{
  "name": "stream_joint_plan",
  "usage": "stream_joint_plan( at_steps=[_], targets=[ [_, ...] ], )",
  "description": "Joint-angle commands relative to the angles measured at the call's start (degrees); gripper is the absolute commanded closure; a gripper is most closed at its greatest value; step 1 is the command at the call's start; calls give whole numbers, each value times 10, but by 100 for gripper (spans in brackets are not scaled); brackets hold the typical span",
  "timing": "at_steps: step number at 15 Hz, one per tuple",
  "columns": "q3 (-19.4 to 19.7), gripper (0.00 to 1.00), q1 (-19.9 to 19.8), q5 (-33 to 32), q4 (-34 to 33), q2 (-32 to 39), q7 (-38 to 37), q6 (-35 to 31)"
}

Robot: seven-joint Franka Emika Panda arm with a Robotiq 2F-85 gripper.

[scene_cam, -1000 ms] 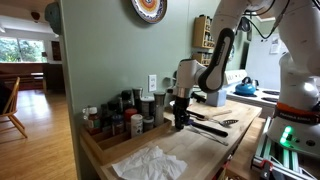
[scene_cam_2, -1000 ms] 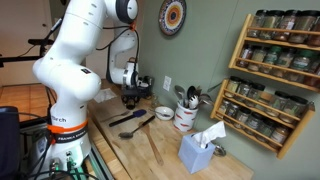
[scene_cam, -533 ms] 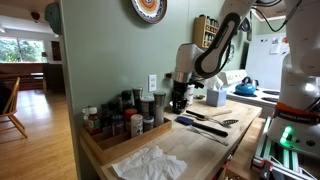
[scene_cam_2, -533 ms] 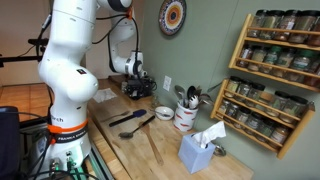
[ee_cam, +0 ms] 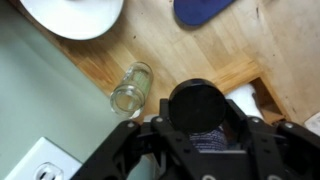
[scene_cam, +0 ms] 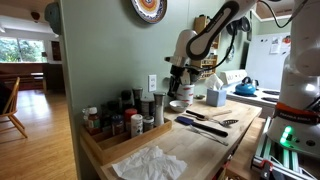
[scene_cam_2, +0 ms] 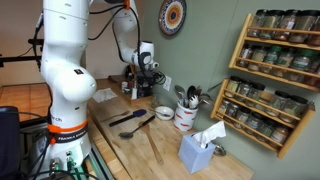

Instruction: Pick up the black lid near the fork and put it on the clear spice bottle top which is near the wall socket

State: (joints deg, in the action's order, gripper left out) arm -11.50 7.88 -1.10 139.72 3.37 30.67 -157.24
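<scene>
In the wrist view my gripper is shut on a round black lid, held flat between the fingers. A clear spice bottle with an open top stands on the wood counter just to the left of the lid, near the white wall socket at the lower left. In both exterior views the gripper hangs above the counter close to the green wall, next to the socket. The fork is not identifiable.
A white bowl lies beyond the bottle. A wooden tray of spice jars stands beside the socket. Black utensils lie on the counter. A utensil crock, a tissue box and a spice rack stand further along.
The arm has risen from the black utensils and swung toward the wall and socket, carrying the black lid, and now hovers by the clear bottle.
</scene>
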Motion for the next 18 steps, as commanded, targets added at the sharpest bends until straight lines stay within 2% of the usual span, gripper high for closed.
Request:
stream_joint_plan(
  at_steps=[1, 2, 3, 4, 8, 9, 10, 18],
  targets=[
    [6, 69, -5, 54, -16, 7, -50, -10],
    [11, 69, -6, 47, -16, 8, -81, -18],
    [8, 69, -4, 32, -15, 2, -46, -3],
    [9, 44, -4, 32, -17, 2, -51, -4],
    [9, 44, -3, 32, -18, 2, -50, -4],
    [9, 69, -3, 32, -18, 2, -50, -4],
    [7, 69, -4, 49, -33, 15, -45, 3],
    [27, 69, 1, -32, -104, 76, -154, 44]
  ],
)
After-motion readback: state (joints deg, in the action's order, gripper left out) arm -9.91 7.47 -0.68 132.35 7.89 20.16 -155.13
